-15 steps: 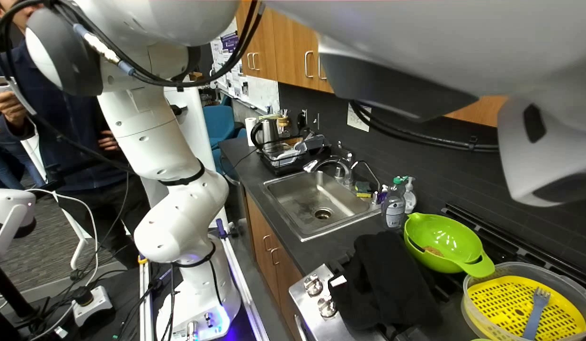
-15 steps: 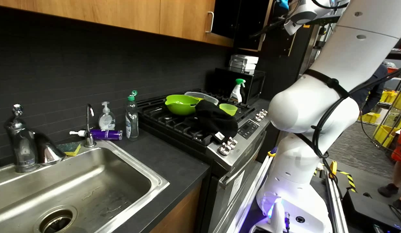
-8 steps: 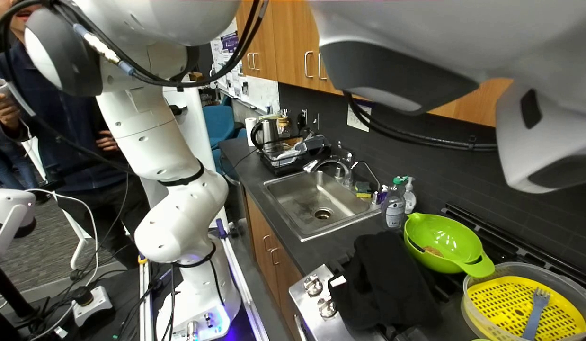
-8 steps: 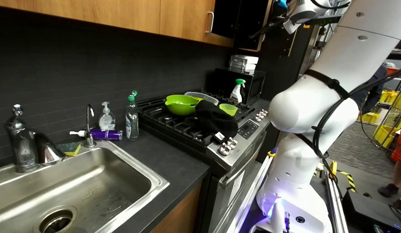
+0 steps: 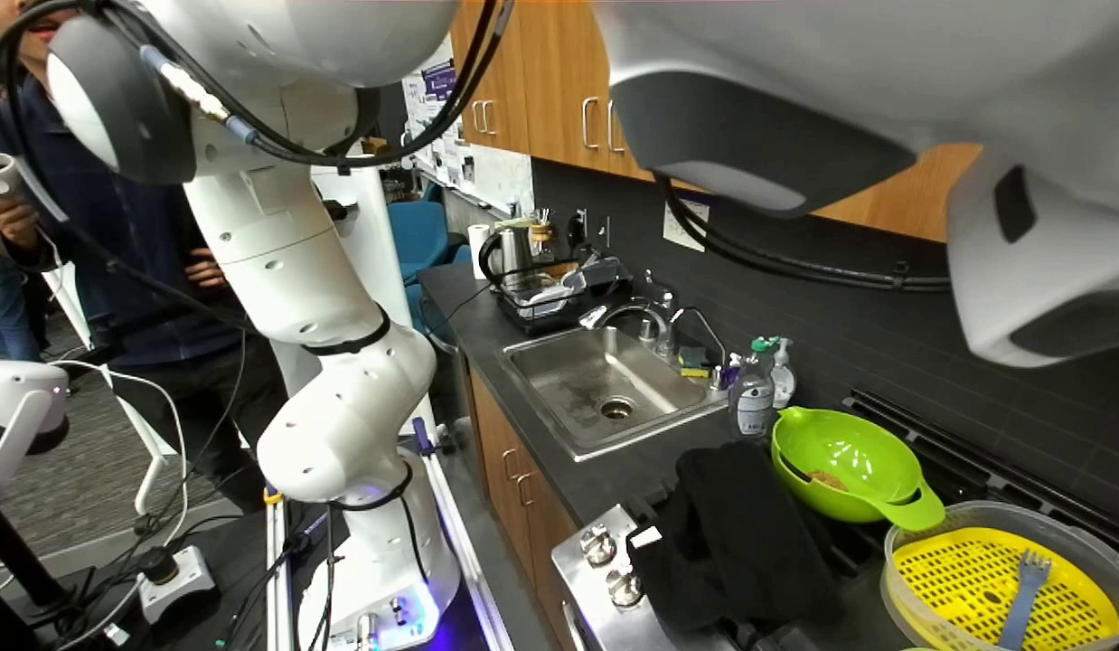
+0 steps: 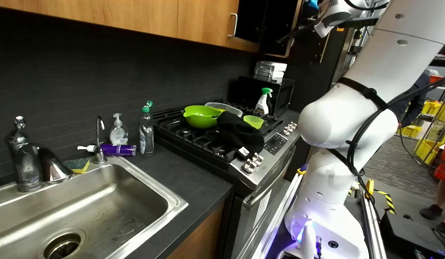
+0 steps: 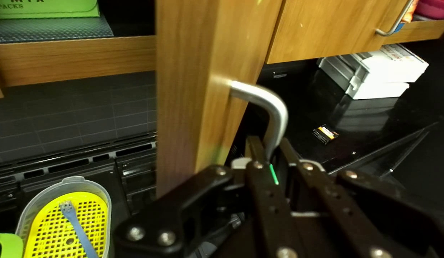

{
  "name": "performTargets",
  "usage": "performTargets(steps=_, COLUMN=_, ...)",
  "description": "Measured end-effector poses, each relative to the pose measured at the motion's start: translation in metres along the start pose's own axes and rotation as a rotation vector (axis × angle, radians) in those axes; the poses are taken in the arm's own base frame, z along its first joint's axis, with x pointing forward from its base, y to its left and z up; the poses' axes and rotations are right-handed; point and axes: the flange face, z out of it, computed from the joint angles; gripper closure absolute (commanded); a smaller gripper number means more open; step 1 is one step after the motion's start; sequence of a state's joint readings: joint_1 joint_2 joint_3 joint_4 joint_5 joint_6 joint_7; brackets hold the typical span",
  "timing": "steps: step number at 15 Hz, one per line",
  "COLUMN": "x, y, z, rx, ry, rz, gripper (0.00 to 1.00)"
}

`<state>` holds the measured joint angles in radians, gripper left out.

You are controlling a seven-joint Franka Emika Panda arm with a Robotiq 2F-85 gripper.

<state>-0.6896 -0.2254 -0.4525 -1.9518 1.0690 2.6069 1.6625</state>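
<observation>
A silver bar handle (image 7: 279, 113) juts from a wooden cabinet door (image 7: 182, 100) seen almost edge-on in the wrist view, and a black claw (image 7: 270, 148) is closed to a narrow gap around its lower stretch, the metal running down between the fingertips. Take those tips as the clock's centre: the door stands at 10 o'clock, with a green box (image 7: 46, 9) on a shelf (image 7: 75, 53) farther out the same way; white boxes (image 7: 372, 77) sit at 2 o'clock; a clear tub (image 7: 78, 184) holding a yellow perforated tray (image 7: 51, 229) and a blue-grey fork (image 7: 78, 229) lies at 8 o'clock. The smooth, rounded bar could slide free if the claw strayed from the door's line of swing, and a twist might lever it loose or scrape the wood. The handle's lower end is hidden by the claw, so the firmness of the hold is hard to judge. The green box is cut off by the top edge. Neither exterior view shows the grip clearly: a pale arm link (image 5: 840, 54) fills the area between 1 and 2 o'clock, and beyond a clipped white wrist section (image 6: 337, 18) the claw is lost against darkness.
</observation>
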Motion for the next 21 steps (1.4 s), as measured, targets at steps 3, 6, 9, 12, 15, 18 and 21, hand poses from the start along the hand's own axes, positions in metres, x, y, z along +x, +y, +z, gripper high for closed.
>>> performTargets(steps=3, x=-0.001, y=-0.007, z=-0.009, rx=0.036, ry=0.017, rz=-0.054, gripper=0.49)
performTargets(steps=6, x=-0.003, y=-0.031, z=-0.048, rx=0.127, ry=0.022, rz=-0.116, gripper=0.29)
performTargets(steps=9, x=-0.007, y=-0.050, z=-0.087, rx=0.195, ry=0.028, rz=-0.164, gripper=0.08)
performTargets(steps=12, x=-0.014, y=-0.060, z=-0.121, rx=0.250, ry=0.033, rz=-0.213, gripper=0.00)
performTargets(steps=15, x=-0.029, y=-0.061, z=-0.147, rx=0.274, ry=0.031, rz=-0.268, gripper=0.00)
performTargets(steps=18, x=-0.055, y=-0.047, z=-0.160, rx=0.221, ry=-0.015, rz=-0.299, gripper=0.00)
performTargets(steps=21, x=-0.084, y=-0.019, z=-0.162, rx=0.123, ry=-0.067, rz=-0.339, gripper=0.00)
